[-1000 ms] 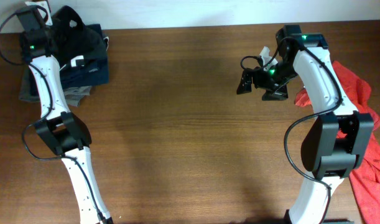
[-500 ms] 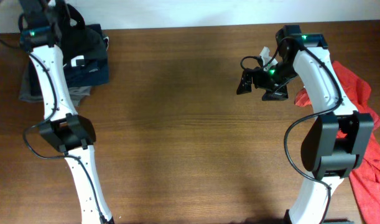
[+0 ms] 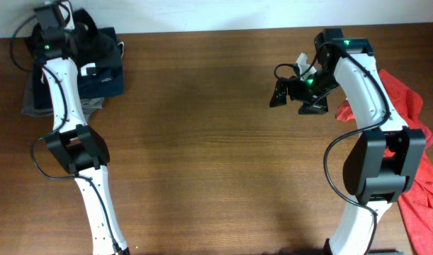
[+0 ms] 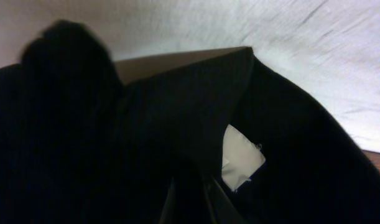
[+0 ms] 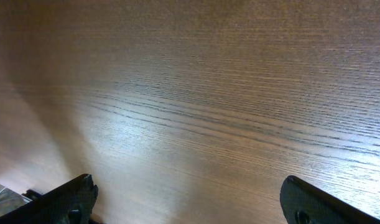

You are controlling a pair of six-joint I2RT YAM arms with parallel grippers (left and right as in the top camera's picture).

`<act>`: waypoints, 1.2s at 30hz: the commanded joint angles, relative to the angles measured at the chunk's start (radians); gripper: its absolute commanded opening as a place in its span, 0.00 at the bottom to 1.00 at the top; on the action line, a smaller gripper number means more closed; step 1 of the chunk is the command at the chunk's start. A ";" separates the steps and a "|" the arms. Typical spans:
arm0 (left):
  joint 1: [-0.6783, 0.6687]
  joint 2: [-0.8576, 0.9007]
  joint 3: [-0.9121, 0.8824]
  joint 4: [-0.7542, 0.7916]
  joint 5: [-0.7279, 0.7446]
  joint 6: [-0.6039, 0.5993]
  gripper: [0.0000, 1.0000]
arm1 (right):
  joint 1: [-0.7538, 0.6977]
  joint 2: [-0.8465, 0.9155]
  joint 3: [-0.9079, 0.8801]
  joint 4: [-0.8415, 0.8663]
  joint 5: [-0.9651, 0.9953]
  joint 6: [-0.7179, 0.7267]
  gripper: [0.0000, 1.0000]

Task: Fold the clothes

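Note:
A black garment (image 3: 88, 39) lies bunched on a stack of folded clothes at the table's far left corner, over a navy piece (image 3: 106, 81) and a grey piece (image 3: 33, 105). My left gripper (image 3: 54, 20) is at the back of the stack. In the left wrist view the black cloth (image 4: 146, 124) with a white tag (image 4: 242, 155) fills the lower part of the frame, and the fingers (image 4: 193, 208) sit close together in it. My right gripper (image 3: 285, 93) hangs open and empty over bare wood (image 5: 190, 202). A red garment (image 3: 407, 99) lies crumpled at the right edge.
The wooden table (image 3: 202, 142) is bare between the arms. The red cloth runs down the right edge to the front corner (image 3: 422, 202), to the right of the right arm's base. A white wall borders the table's far edge.
My left gripper has shifted a little right and toward the black garment after rising near the wall. The right arm has not moved.

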 commanded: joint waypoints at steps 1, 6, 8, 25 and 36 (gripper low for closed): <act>0.014 -0.001 0.011 -0.018 0.007 -0.042 0.16 | -0.001 0.002 -0.004 0.003 0.010 0.026 0.99; -0.002 -0.090 0.089 -0.026 0.041 -0.042 0.19 | -0.018 -0.016 0.034 0.011 0.034 0.027 0.99; -0.016 -0.140 0.122 -0.039 0.041 -0.042 0.31 | -0.027 -0.031 0.071 0.011 0.063 0.033 0.99; -0.145 -0.411 0.130 -0.239 0.066 -0.041 0.99 | -0.038 -0.391 0.155 -0.258 0.229 0.062 0.99; -0.146 -0.411 0.130 -0.437 0.066 -0.041 0.99 | -0.038 -0.708 0.145 -0.367 0.386 0.201 0.99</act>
